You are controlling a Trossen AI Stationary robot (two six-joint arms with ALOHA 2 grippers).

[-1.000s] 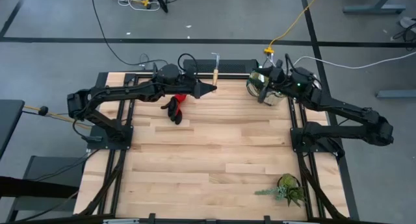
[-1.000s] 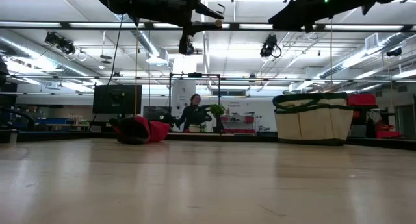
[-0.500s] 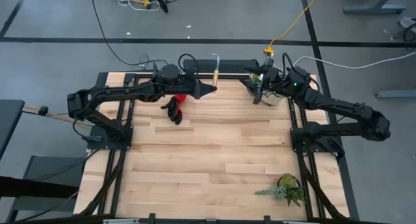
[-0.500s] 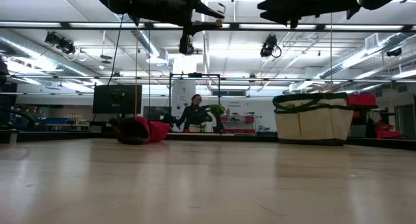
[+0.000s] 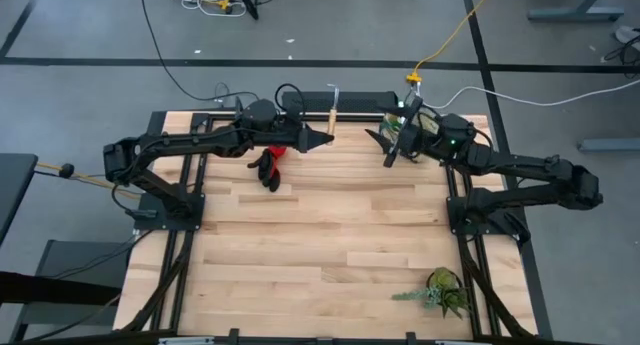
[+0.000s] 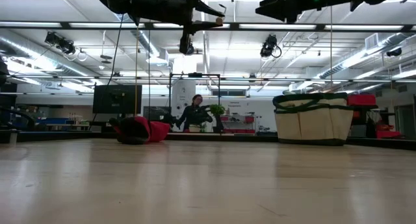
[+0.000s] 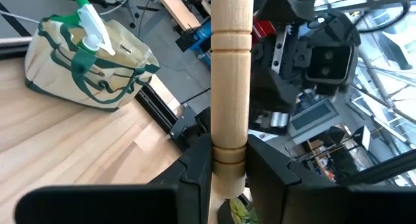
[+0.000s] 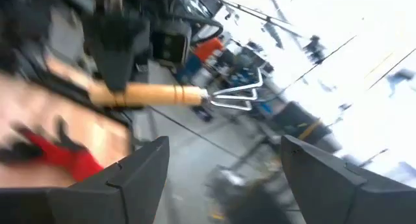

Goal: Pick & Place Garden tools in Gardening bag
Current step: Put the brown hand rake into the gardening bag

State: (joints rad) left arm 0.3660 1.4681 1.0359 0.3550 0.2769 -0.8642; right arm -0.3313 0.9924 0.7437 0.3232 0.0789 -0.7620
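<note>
My left gripper is shut on the little rake, held high over the table's far edge; it also shows in the left wrist view. My right gripper is open and empty, in the air just to the right of the rake; its two fingers stand wide apart in the right wrist view. The beige and green gardening bag stands on its base at the far right, partly under the right arm, with a green plastic sprayer sticking out of it. The red-and-black gloves lie on the table below the left arm. My left gripper pinches the rake's wooden handle near its butt end between its two fingers. The fingers come level from the table's left and lie across the handle. The rake is lifted clear, about level, its metal prongs toward the far edge.
A leafy green plant lies near the table's front right corner. Bare wooden table top spreads across the middle and near side. A person shows far off in the room behind the table.
My right gripper has gone toward the table's left, away from above the bag and toward the rake in my left gripper. The bag has stayed where it was.
</note>
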